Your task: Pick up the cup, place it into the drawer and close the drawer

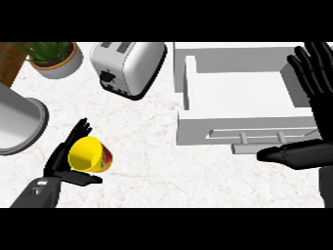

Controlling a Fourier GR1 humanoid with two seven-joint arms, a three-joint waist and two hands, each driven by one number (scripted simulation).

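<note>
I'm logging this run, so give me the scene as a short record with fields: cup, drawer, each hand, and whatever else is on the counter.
cup: yellow cup, upright, at the left hand, low left on the counter
left hand: left hand open beside the cup
drawer: white drawer pulled open, nothing visible inside
right hand: right hand open, fingers up, at the drawer's right edge
other items: toaster; potted plant; grey cylinder
</note>
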